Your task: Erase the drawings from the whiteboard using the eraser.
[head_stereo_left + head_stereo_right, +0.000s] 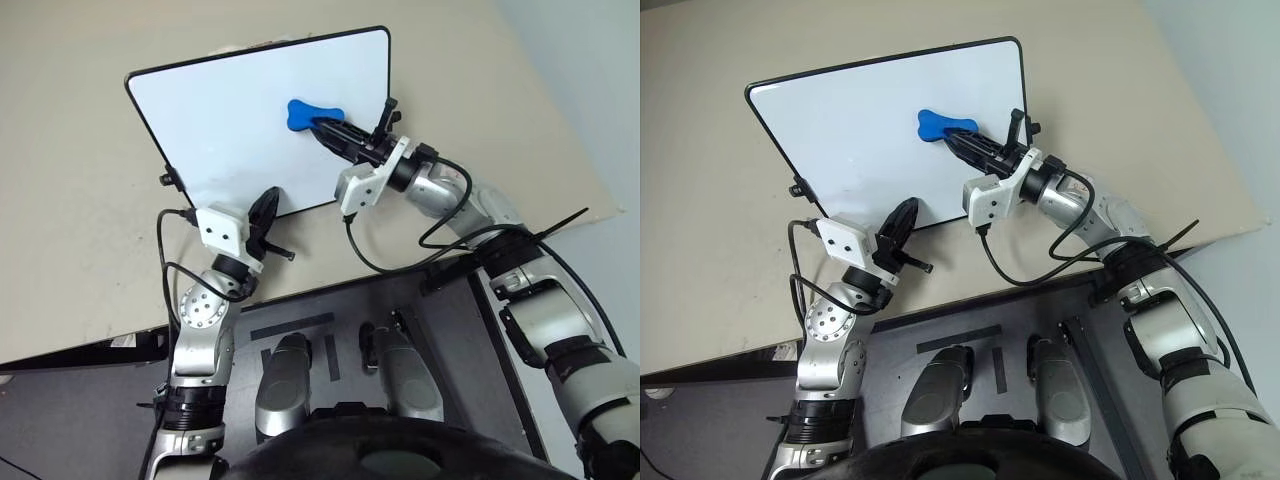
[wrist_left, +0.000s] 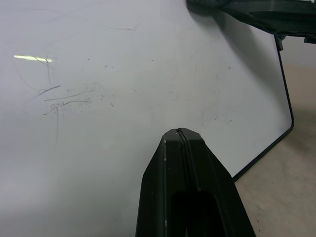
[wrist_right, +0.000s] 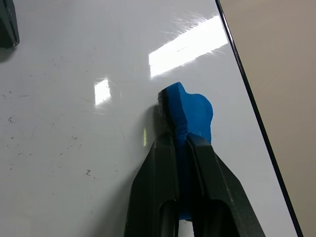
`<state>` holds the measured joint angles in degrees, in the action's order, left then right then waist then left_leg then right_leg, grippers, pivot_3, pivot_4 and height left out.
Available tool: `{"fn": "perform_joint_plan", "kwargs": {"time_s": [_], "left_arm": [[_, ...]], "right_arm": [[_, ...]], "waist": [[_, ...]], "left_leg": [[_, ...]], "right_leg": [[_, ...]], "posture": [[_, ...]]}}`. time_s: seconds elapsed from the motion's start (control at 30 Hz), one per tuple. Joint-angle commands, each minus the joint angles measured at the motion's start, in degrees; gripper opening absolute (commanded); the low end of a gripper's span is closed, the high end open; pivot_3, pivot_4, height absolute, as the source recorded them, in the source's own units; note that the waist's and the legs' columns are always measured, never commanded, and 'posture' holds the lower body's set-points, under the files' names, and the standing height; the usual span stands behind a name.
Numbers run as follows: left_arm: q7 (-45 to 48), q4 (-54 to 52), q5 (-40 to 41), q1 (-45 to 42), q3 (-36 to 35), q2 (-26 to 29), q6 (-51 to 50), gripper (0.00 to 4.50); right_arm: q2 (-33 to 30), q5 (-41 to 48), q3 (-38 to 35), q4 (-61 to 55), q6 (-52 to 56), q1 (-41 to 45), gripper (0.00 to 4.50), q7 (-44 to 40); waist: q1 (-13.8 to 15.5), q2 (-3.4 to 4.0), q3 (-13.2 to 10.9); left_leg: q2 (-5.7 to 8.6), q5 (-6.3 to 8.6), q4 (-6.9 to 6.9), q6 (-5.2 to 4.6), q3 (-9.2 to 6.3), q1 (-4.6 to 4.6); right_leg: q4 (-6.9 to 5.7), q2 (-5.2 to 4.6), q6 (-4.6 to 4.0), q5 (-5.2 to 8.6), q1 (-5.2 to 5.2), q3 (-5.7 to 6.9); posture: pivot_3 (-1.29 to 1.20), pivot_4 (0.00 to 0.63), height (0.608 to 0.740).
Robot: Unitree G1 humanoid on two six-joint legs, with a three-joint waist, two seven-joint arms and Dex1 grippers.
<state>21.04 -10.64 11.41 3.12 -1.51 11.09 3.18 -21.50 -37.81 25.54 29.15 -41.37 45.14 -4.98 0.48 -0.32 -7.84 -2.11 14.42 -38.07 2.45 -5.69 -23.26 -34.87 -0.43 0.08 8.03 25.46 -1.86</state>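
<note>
Whiteboard stands tilted on the beige worktop, with its near edge close to the worktop's near edge and its right edge running toward the worktop's far right area. I see a thin black frame around it and a small black knob on each side.

Eraser, a bright blue bone-shaped piece, sits over the right half of the board, closer to the board's near edge than to its far right corner. I read the right gripper as clamped on the eraser: both black fingers press against its sides, and one rounded end sticks out past the fingertips. In the right wrist view that end meets the board surface.

The left gripper has its two fingers pressed together, with nothing between them. It sits at the board's near edge, pointing across the board.

No red drawing is legible to me on the board. In the left wrist view I see only faint grey streaks and scattered dark specks on the white surface.
</note>
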Motion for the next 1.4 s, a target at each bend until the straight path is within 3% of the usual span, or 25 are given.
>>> {"fn": "perform_joint_plan", "kwargs": {"time_s": [0.03,0.47,0.7,1.0,1.4], "left_arm": [[-0.11,-0.88,0.31,-0.14,-0.28,-0.02,0.53,0.0],[0.35,-2.46,0.96,1.38,-0.8,1.07,-0.33,0.0],[3.82,-6.3,5.84,5.31,-2.86,3.61,-1.16,0.0],[6.33,-10.4,10.14,8.84,-5.57,6.84,-3.33,0.0],[7.42,-14.8,12.55,11.67,-7.21,9.7,-6.83,0.0]], "right_arm": [[-1.02,2.2,-1.45,-3.8,0.36,-2.38,0.0,-1.35],[-5.28,13.1,-4.3,-19.66,8.07,-15.3,0.0,-13.77],[-7.95,27.76,-6.77,-30.95,22.14,-24.51,0.0,-27.62],[-10.88,36.85,-7.02,-38.96,36.0,-30.89,0.0,-39.36],[-8.93,36.08,-7.91,-41.96,37.86,-32.25,3.97,-38.56]], "waist": [[0.0,0.0,0.0],[0.04,-0.01,0.01],[0.03,-0.04,0.02],[0.03,-0.06,0.03],[0.02,-0.06,0.04]], "left_leg": [[0.0,0.0,0.0,0.0,0.0,0.0],[0.01,0.0,-0.04,0.0,0.01,0.0],[0.03,0.02,-0.04,0.01,0.04,-0.04],[0.04,0.02,-0.06,0.02,0.04,0.04],[0.05,0.01,-0.09,0.01,0.02,0.19]], "right_leg": [[0.0,0.0,0.0,0.0,0.0,0.0],[0.0,0.03,0.04,0.03,-0.04,0.0],[0.01,0.08,0.18,0.21,-0.08,0.0],[-0.03,0.1,0.59,0.52,-0.19,-0.01],[-0.09,0.12,0.78,0.67,-0.31,-0.03]], "posture": [[0.0,0.15,0.74],[0.0,0.15,0.74],[0.0,0.15,0.74],[0.0,0.15,0.74],[0.0,0.15,0.74]]}}
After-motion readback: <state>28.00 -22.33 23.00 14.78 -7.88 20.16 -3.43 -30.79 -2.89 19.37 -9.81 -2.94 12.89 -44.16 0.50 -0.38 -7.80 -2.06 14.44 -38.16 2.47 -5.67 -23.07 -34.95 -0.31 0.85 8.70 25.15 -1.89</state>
